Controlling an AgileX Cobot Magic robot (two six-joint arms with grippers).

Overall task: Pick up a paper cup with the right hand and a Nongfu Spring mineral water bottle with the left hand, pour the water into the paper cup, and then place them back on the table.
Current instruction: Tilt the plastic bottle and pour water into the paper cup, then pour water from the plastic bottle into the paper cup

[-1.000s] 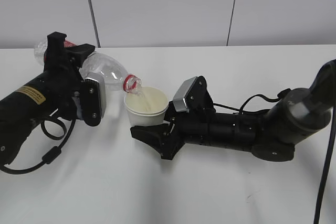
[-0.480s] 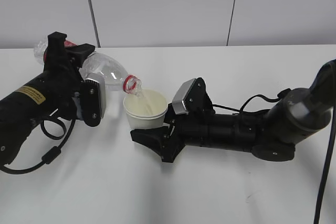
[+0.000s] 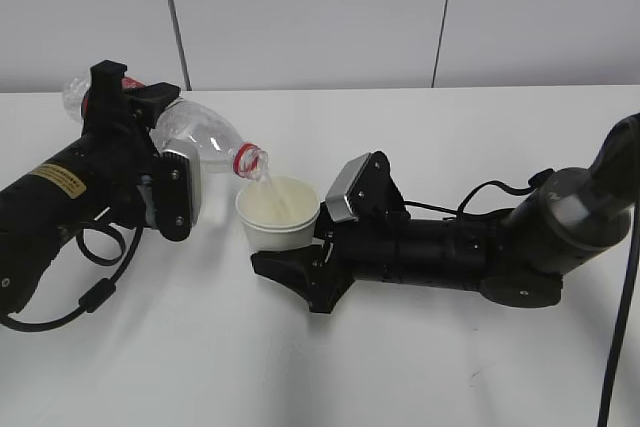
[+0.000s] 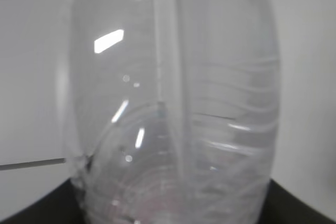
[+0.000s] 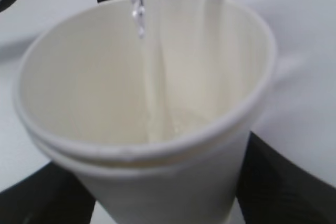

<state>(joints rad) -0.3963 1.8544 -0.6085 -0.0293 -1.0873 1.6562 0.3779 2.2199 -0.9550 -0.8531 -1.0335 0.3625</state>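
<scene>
1. Above the tabletop (image 3: 420, 347), your left hand (image 3: 165, 162) grips the bottle (image 3: 205, 134), tilted neck-down toward the cup (image 3: 277, 217).
2. Your right hand (image 3: 300, 262) clamps the cup upright.
3. Water (image 5: 139, 11) streams into the cup.

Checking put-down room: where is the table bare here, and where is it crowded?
Bare: the table in front of both arms, and the strip between the right arm and back wall. Crowded: the middle, where bottle, cup and both tools meet.
</scene>
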